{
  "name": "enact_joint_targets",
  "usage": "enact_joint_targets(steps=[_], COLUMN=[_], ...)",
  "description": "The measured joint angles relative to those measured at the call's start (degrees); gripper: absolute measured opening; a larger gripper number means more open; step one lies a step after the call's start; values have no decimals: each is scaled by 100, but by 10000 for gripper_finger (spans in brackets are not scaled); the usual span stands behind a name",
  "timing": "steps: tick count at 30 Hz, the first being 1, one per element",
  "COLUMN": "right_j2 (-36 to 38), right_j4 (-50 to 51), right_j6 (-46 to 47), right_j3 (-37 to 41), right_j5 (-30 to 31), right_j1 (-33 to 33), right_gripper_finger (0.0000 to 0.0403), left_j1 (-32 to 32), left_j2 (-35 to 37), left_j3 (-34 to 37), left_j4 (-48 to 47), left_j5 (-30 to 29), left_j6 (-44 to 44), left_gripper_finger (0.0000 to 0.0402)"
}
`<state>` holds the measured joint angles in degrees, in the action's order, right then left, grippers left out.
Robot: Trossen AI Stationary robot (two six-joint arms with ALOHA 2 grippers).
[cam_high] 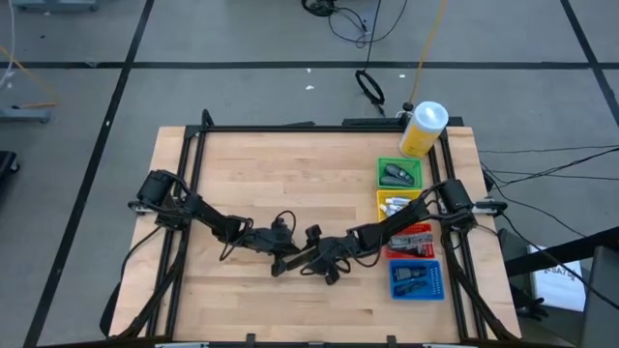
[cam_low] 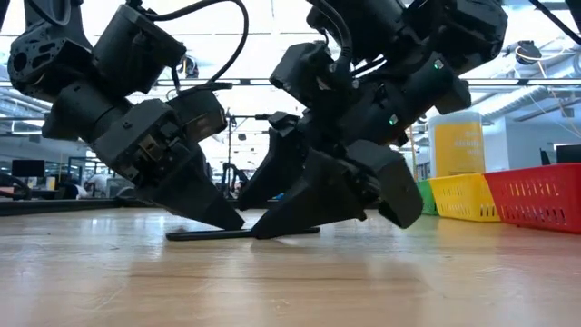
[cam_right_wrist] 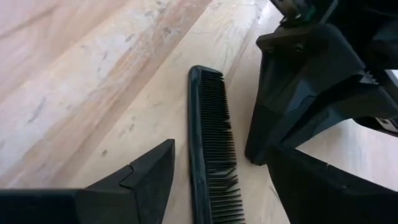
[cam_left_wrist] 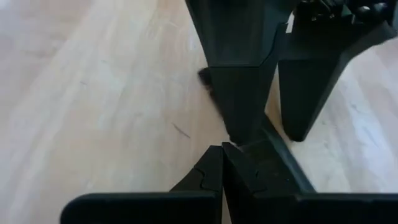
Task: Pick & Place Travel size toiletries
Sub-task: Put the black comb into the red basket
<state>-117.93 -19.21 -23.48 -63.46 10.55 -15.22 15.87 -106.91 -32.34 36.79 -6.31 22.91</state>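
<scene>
A black comb (cam_right_wrist: 211, 143) lies flat on the wooden table near its middle; the low view shows it as a thin strip (cam_low: 195, 234). My right gripper (cam_right_wrist: 224, 186) is open and low over it, one finger on each side of the comb. My left gripper (cam_left_wrist: 222, 155) is shut, with its tips (cam_right_wrist: 255, 155) down at the table beside the comb's toothed edge. Both grippers meet there (cam_high: 302, 261). Other small toiletries lie in the trays at the table's right: dark pieces in the green one (cam_high: 399, 174) and white tubes in the yellow one (cam_high: 397, 204). My left gripper's shut fingertips (cam_right_wrist: 255, 155) come slanting down from the table's left and stand at the table top right beside the comb's toothed side (cam_right_wrist: 227, 149). I cannot tell whether they touch the comb. The comb lies flat on the table.
Along the right edge stand the green and yellow trays, then a red tray (cam_high: 413, 240) and a blue tray (cam_high: 416, 280), each with items inside. A big yellow white-capped bottle (cam_high: 423, 128) stands at the far right corner. Bare wood (cam_high: 261, 174) lies to the left and far side.
</scene>
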Motion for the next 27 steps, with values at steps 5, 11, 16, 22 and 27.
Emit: enact_joint_targets(steps=[5, 11, 16, 22, 27], right_j2=[-6, -15, -17, 19, 147], right_j4=[-28, -152, -258, -283, -373], right_j6=[-292, -473, -611, -621, -844], right_j3=[2, 10, 15, 20, 25], right_j5=[149, 337, 448, 485, 937], right_j1=[132, 161, 155, 122, 4], right_gripper_finger=[228, 220, 219, 215, 212], left_j1=[-10, -12, -10, -3, -10], left_j2=[-68, -313, -396, -398, -398], left_j3=[-10, -13, -15, -13, -13], left_j4=[-132, -79, -2, 0, 5], left_j5=[-359, -598, -640, -630, -558], left_j6=[-160, -168, -163, -153, -129], left_gripper_finger=[3, 2, 2, 2, 1])
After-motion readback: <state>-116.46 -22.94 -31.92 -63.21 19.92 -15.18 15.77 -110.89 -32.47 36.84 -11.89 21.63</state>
